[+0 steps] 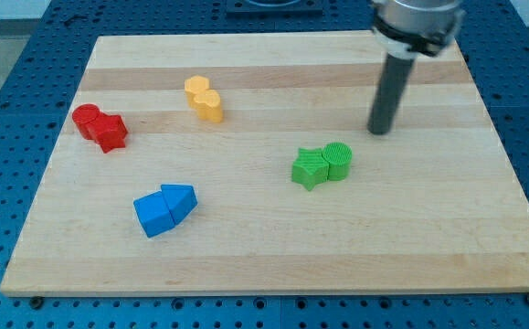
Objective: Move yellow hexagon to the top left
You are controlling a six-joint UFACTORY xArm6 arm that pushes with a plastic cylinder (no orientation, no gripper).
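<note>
Blue pegboard frames the pale wooden bench where we work. Our rod carries no gripper, so nothing spreads or pinches; our tip rests at the view's upper right, just above the green pair and well apart from the yellow pair, which lies left of centre near the top. We judge the yellow hexagon the farther piece. Best come round to its lower right, then push steadily up-left, avoiding the red blocks.
</note>
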